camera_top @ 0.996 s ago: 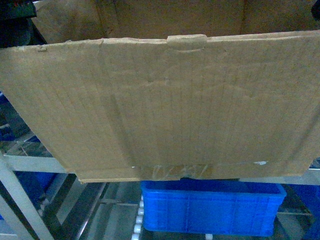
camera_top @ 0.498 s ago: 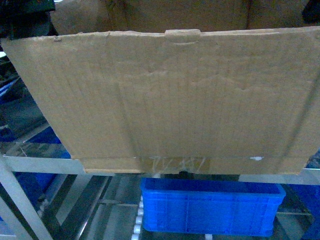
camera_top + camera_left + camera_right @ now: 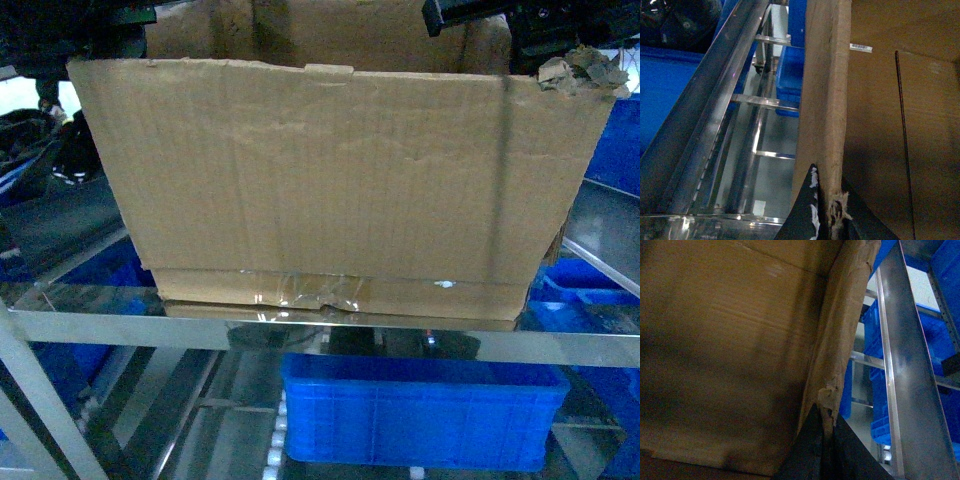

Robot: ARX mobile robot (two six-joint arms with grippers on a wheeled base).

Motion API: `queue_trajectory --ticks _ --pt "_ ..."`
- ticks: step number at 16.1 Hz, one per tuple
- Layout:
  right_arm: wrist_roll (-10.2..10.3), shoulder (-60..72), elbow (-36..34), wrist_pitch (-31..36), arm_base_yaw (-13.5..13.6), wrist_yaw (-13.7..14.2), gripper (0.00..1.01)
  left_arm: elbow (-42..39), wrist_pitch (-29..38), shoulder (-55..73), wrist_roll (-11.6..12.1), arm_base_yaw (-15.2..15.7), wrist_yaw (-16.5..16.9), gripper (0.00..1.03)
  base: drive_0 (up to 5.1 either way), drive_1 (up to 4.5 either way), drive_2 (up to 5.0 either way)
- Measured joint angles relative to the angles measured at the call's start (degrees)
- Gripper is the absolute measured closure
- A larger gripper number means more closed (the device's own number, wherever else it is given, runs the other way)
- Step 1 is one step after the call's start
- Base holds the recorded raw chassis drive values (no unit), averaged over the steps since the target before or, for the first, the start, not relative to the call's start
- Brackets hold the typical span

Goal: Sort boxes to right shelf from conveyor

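Closest to my left wrist camera, my left gripper [image 3: 829,210] has its two dark jaws clamped together on the frayed top edge of the left wall of the cardboard box [image 3: 330,190], one jaw outside the wall and one inside. At my right wrist, my right gripper [image 3: 824,445] is clamped the same way on the torn, crumpled edge of the box's right wall. From the head view, the large brown box fills most of the frame, open at the top, its near face toward me, with clear tape [image 3: 310,290] across the bottom seam. Its bottom edge sits at the shiny steel front rail of the right shelf [image 3: 120,325]; whether it fully rests there I cannot tell. A ragged torn corner [image 3: 580,72] shows at the box's upper right. Inside the box, a small white label strip [image 3: 861,47] is on the floor by the far wall. Below the rail, a blue plastic bin [image 3: 420,415] sits on the lower level beside white roller wheels [image 3: 277,440]. Farther back, more blue bins [image 3: 930,335] stand on both sides.
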Motion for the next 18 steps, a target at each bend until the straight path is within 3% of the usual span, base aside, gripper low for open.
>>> queue_trajectory --ticks 4,5,7,10,12,13,15,18 --pt "-3.4 1.4 1.0 1.0 -1.9 -0.1 0.99 0.5 -0.4 0.8 -2.6 0.2 0.7 1.0 0.0 0.0 0.0" --pt "-3.8 1.6 1.1 0.9 -1.9 -0.6 0.92 0.6 0.1 0.8 -3.2 0.3 1.4 0.89 0.0 0.0 0.0" --pt "-3.9 2.9 2.0 0.8 -2.6 -3.0 0.66 0.7 0.2 0.8 -4.3 0.1 2.7 0.63 0.0 0.0 0.0" --pt "-4.0 3.0 2.1 0.5 -2.5 -4.0 0.32 0.8 0.4 0.8 -4.4 -0.7 3.6 0.29 0.0 0.0 0.0" --pt "-5.2 2.9 0.9 6.4 -2.4 -4.9 0.1 -0.4 5.9 0.6 -4.1 -0.9 1.9 0.07 0.0 0.0 0.0" --pt "-6.9 2.4 -1.0 12.0 -2.2 -5.2 0.01 -1.8 8.9 0.0 -4.0 -0.9 -0.2 0.04 0.0 0.0 0.0" --pt "-11.2 1.6 -3.8 20.7 -2.1 -6.3 0.03 -3.8 13.2 -1.4 -4.0 -1.0 -2.3 0.05 0.0 0.0 0.0" --pt "-15.8 0.4 -7.5 28.6 -1.7 -8.2 0.03 -6.6 17.3 -4.1 -4.9 -1.0 -4.6 0.05 0.0 0.0 0.0"
